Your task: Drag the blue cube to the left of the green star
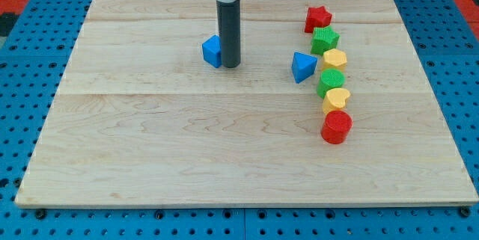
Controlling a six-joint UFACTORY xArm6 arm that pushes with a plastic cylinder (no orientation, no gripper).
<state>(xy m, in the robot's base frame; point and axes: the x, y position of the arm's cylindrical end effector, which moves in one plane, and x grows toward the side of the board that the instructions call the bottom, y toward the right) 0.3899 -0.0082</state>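
I see a pale wooden counter (187,143) carrying eight blocks. A blue cube (212,51) sits near the view's top. A blue triangular block (302,66) lies further right. Beside it runs a column: red star (317,19), green star (324,40), yellow block (334,59), green block (330,82), yellow heart (336,99), red cylinder (336,127).
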